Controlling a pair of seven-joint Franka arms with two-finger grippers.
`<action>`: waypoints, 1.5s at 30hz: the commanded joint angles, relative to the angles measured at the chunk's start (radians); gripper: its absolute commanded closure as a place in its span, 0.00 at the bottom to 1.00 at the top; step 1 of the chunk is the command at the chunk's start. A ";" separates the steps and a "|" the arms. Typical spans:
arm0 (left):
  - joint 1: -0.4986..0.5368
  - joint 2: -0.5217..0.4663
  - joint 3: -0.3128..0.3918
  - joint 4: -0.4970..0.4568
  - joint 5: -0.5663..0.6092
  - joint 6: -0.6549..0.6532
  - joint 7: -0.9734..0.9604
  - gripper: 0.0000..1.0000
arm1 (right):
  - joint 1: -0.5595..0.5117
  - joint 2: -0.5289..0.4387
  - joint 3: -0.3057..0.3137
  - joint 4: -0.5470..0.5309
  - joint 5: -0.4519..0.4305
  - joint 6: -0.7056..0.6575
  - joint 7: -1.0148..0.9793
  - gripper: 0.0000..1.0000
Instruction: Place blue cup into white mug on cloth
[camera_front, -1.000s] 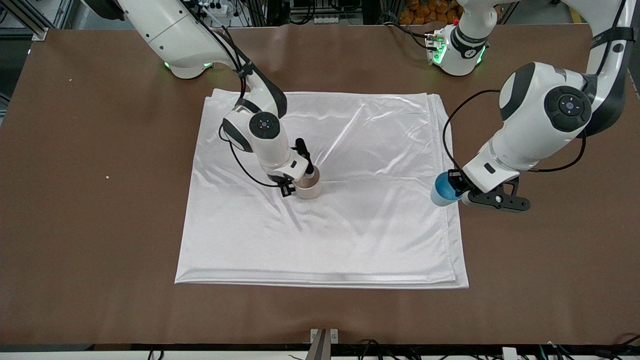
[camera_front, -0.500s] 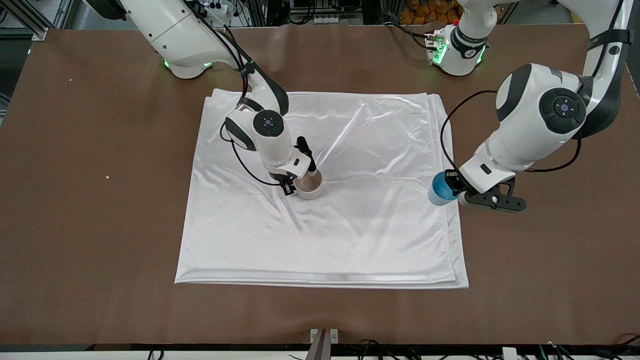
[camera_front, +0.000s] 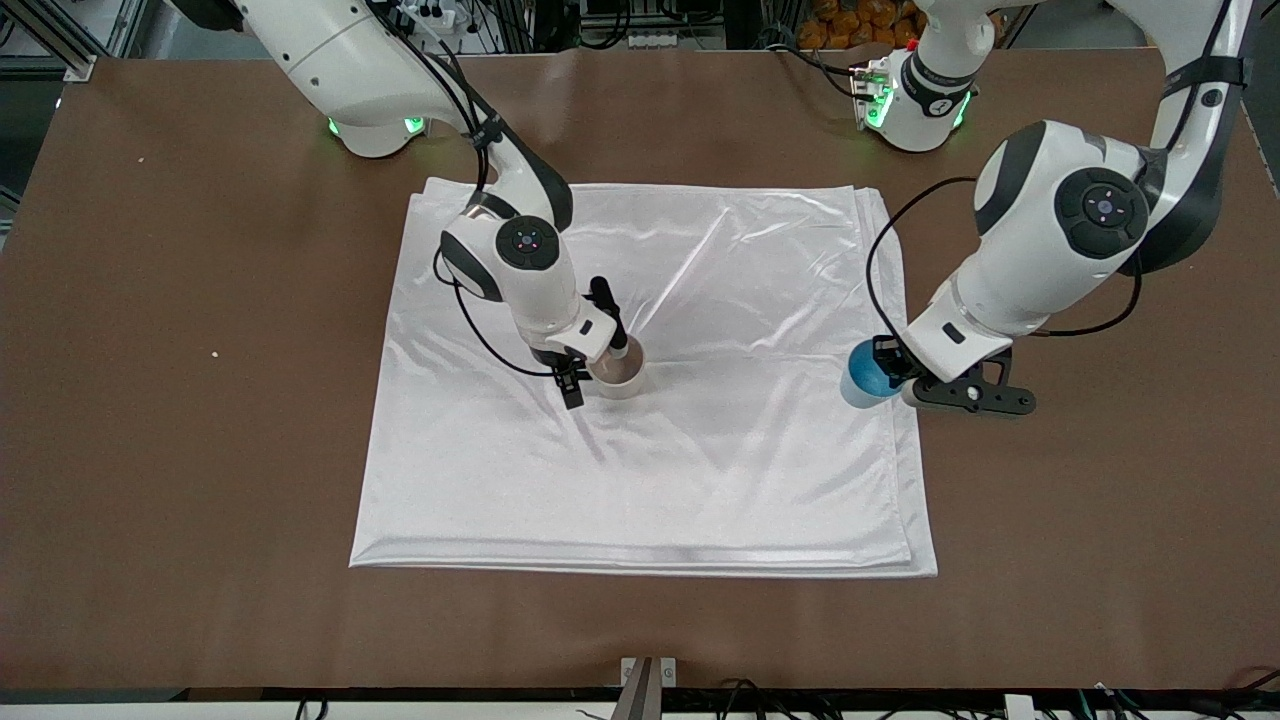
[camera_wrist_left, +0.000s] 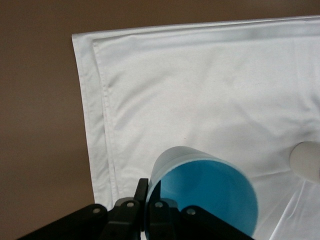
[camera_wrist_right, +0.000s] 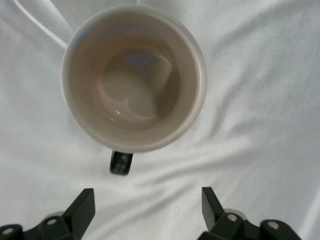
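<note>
honestly my worry's the right gripper (camera_wrist_right: 147, 212), spread open just over the white mug (camera_front: 620, 375) mid-cloth (camera_front: 700, 480); left gripper (camera_front: 893, 377) clamps the blue cup (camera_front: 862, 375) over the cloth's edge, collision risk.

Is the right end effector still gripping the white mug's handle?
No: in the right wrist view the right end effector is open, and the white mug stands free on the cloth.

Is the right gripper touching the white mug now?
Apart. The right wrist view shows the right gripper open, cloth visible between its fingertips and the white mug.
</note>
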 joint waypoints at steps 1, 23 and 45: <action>-0.008 -0.008 -0.049 0.018 -0.020 -0.014 -0.119 1.00 | -0.005 -0.107 0.004 -0.023 -0.019 -0.102 0.043 0.00; -0.301 0.125 -0.066 0.098 0.023 0.026 -0.670 1.00 | -0.149 -0.366 0.004 -0.017 0.093 -0.317 0.103 0.00; -0.583 0.314 0.074 0.230 0.181 0.118 -1.000 1.00 | -0.400 -0.541 -0.001 0.029 0.193 -0.600 0.108 0.00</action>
